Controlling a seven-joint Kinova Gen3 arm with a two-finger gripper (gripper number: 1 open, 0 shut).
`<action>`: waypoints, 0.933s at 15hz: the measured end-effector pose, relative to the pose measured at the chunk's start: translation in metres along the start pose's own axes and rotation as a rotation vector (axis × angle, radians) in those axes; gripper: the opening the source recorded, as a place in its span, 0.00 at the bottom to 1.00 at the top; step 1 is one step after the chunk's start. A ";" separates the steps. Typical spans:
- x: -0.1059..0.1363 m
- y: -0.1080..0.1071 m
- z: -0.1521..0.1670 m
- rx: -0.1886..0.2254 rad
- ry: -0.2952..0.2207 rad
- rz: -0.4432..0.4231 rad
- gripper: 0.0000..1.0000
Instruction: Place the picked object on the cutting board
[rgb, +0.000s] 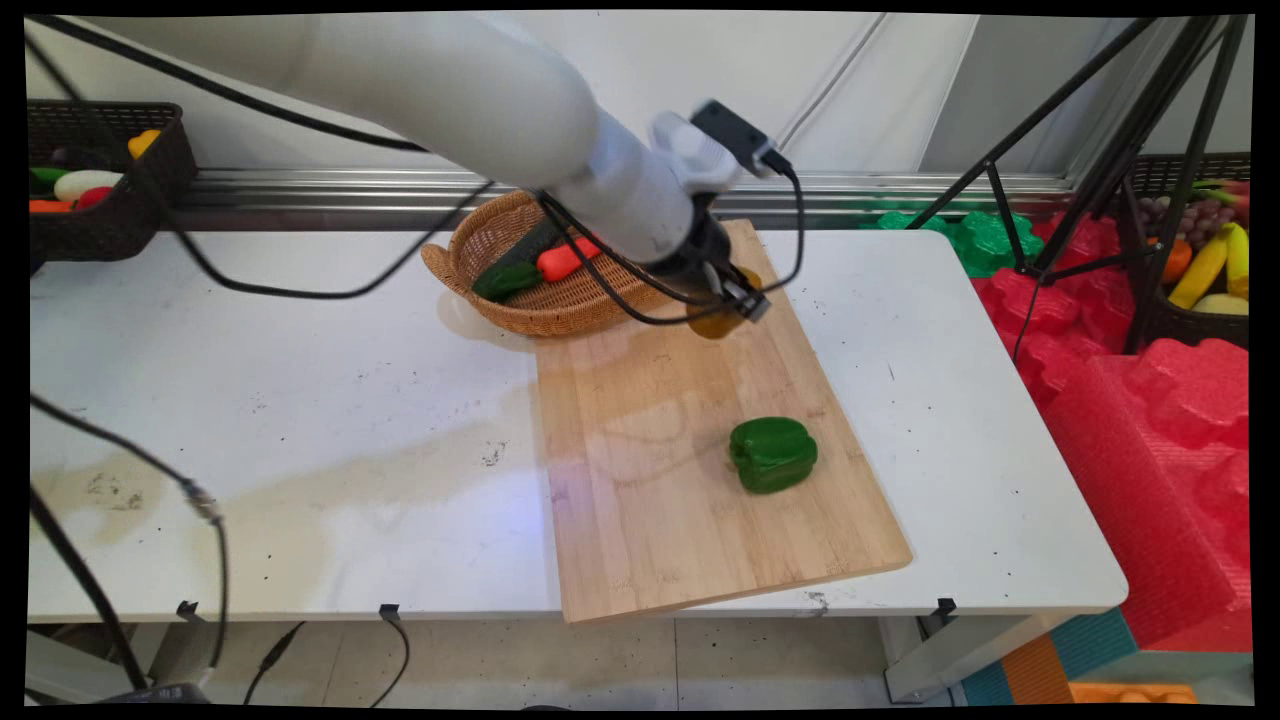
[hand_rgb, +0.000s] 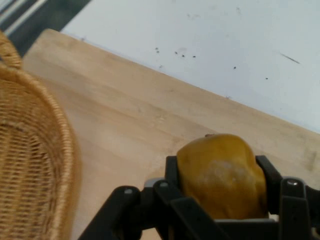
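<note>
My gripper (rgb: 728, 303) (hand_rgb: 218, 176) is shut on a yellow-brown round fruit (hand_rgb: 220, 175) (rgb: 716, 320), held just over the far end of the wooden cutting board (rgb: 690, 430) (hand_rgb: 125, 115). Both black fingers (hand_rgb: 267, 176) press the fruit's sides in the hand view. Right beside it on the left stands a wicker basket (rgb: 545, 300) (hand_rgb: 30, 150) holding an orange-red carrot (rgb: 566, 259) and a dark green vegetable (rgb: 505, 280). A green bell pepper (rgb: 772, 454) lies on the board's near right part, well away from the gripper.
A black crate (rgb: 100, 215) of toy produce sits at the table's far left. Black tripod legs (rgb: 1090, 150), red and green foam pieces (rgb: 1150, 400) and a basket of fruit (rgb: 1200, 260) stand off the table's right side. Black cables (rgb: 250, 280) hang from the arm.
</note>
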 end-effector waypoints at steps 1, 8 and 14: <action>-0.001 0.004 0.012 -0.003 -0.009 0.001 0.00; -0.003 0.023 0.081 -0.008 -0.062 0.019 0.00; -0.005 0.031 0.111 -0.002 -0.085 0.034 0.00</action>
